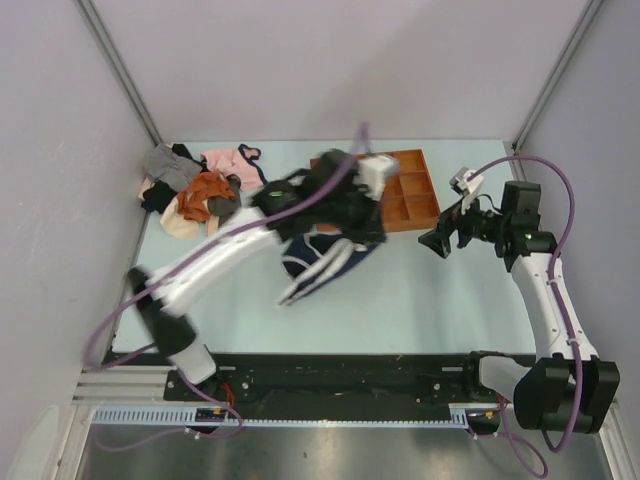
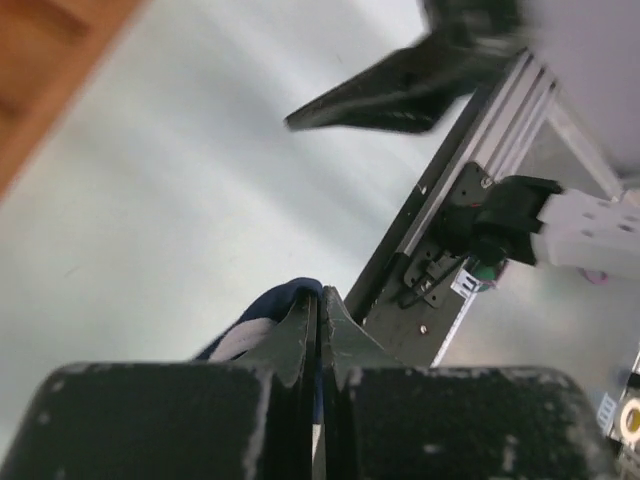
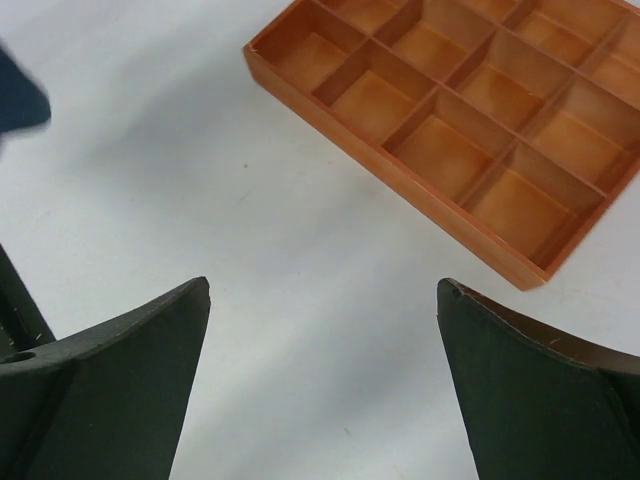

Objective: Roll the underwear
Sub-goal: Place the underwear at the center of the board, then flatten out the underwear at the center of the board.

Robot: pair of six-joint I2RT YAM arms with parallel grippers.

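The underwear [image 1: 318, 264], navy blue with white trim, hangs bunched over the middle of the table from my left gripper [image 1: 347, 232]. The left wrist view shows that gripper [image 2: 320, 300] shut, with a fold of the navy fabric [image 2: 262, 312] pinched between its fingers. My right gripper [image 1: 440, 240] stands open to the right of the underwear, apart from it and just below the tray. Nothing lies between its fingers [image 3: 120, 350] in the right wrist view, only bare table. A dark blue corner of the underwear [image 3: 18, 95] shows at that view's left edge.
An orange wooden tray [image 1: 415, 195] with several compartments sits at the back right, also in the right wrist view [image 3: 450, 110]. A heap of garments [image 1: 195, 185], pink, orange and grey, lies at the back left. The arms' rail [image 1: 330, 375] runs along the near edge.
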